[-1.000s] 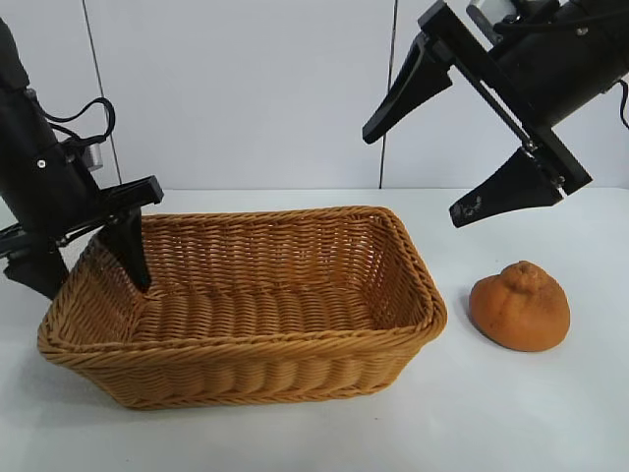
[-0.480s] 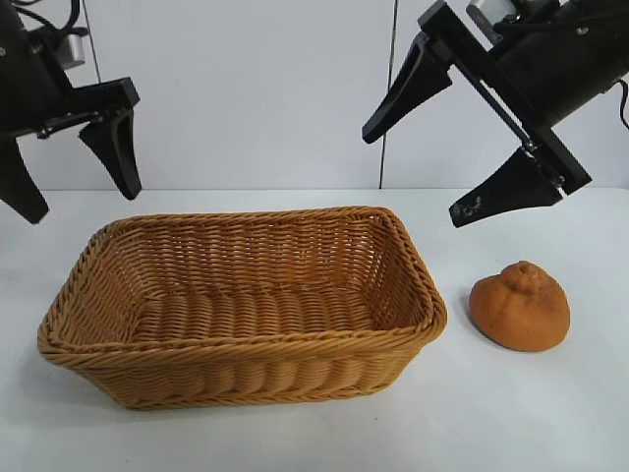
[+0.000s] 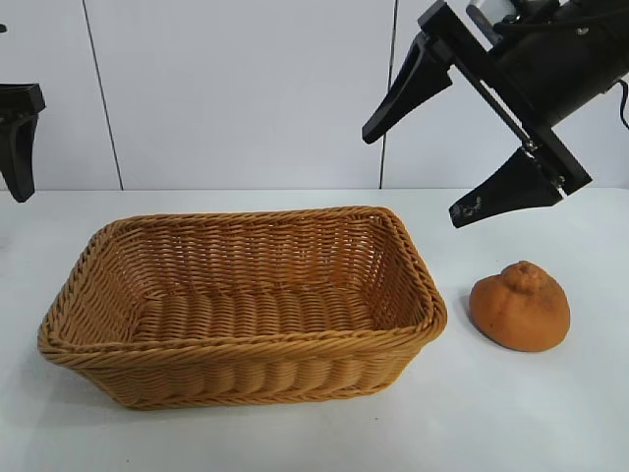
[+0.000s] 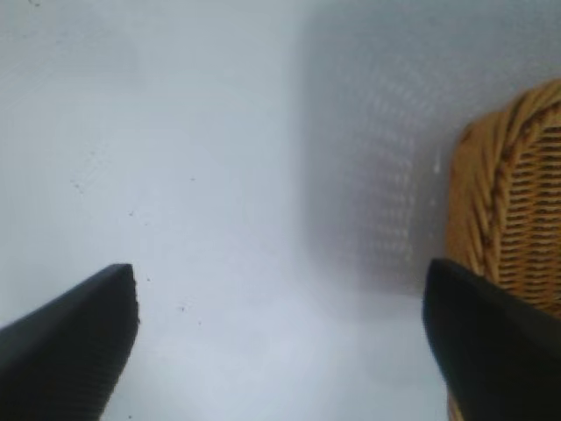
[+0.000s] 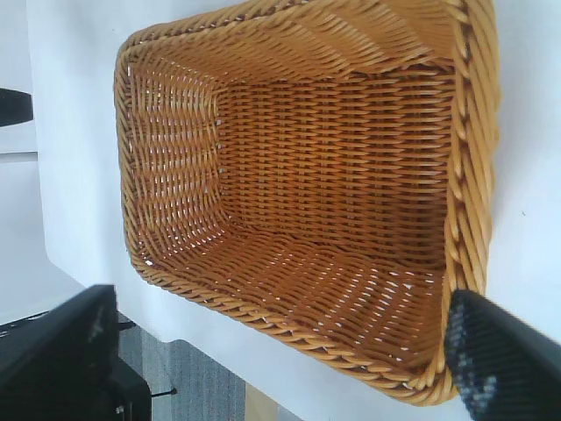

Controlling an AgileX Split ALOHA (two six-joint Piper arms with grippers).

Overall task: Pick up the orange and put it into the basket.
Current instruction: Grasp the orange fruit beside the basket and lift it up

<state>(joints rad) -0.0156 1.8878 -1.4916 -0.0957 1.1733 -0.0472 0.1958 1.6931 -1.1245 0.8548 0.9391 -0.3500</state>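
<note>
The orange [image 3: 519, 307], lumpy with a knobbed top, rests on the white table just right of the basket [image 3: 413, 258]. The wicker basket lies in the middle-left, and nothing lies inside it. My right gripper [image 3: 413, 175] hangs open high above the gap between basket and orange, holding nothing. Its wrist view looks down into the basket [image 5: 473, 175] between the open gripper [image 5: 280, 316]; the orange is out of that view. My left gripper [image 4: 280, 276] is open over bare table beside the basket's rim [image 4: 513, 193]. In the exterior view only one of its fingers [image 3: 18, 147] shows, at the far left edge.
The white table [image 3: 550, 413] runs back to a white panelled wall [image 3: 246, 88]. In the right wrist view the table's edge [image 5: 219, 338] shows close beside one long side of the basket, with grey floor beyond it.
My left gripper has lifted from the basket's left end and drawn up and away to the left, nearly out of the exterior view. The right arm, basket and orange have stayed put.
</note>
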